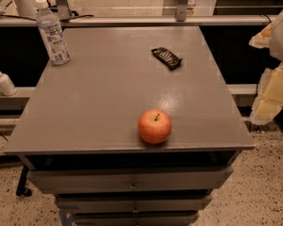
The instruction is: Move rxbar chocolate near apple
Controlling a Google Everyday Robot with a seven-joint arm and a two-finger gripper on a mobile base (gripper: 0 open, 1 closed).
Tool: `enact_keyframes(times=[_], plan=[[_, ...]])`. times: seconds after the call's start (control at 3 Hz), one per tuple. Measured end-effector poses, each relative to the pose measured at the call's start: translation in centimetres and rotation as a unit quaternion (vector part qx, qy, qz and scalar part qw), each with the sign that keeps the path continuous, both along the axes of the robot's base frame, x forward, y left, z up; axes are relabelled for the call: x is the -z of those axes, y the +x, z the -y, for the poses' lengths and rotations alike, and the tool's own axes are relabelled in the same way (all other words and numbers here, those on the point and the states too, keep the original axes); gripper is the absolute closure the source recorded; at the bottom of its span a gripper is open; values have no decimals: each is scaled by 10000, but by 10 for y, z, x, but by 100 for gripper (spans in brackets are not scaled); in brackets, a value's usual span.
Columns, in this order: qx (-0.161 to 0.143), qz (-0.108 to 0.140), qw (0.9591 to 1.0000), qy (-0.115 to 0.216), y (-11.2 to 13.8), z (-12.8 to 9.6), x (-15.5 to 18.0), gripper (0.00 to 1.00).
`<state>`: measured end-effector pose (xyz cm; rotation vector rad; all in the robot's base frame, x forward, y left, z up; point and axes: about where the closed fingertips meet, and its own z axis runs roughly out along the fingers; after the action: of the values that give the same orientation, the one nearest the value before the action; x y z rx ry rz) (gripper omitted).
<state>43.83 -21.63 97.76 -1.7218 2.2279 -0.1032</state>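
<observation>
1. While the rxbar chocolate [167, 57] lies flat at upper centre of the table [99, 102], the apple [154, 126] sits well apart at lower centre; transfer pending.
2. The gripper [273, 91] hangs at the right edge, beside the table, presumably pre-approach; it is open and empty.

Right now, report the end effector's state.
End effector: at the right edge, beside the table; fully open.
The rxbar chocolate lies on the table, not held.
</observation>
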Motion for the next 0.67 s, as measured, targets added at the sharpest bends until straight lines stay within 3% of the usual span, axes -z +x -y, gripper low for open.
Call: enact_keyframes(times=[0.33, 0.67], plan=[[0, 1, 10000, 0, 0, 0, 0, 0], [12, 158, 9999, 66, 8, 0, 0, 0]])
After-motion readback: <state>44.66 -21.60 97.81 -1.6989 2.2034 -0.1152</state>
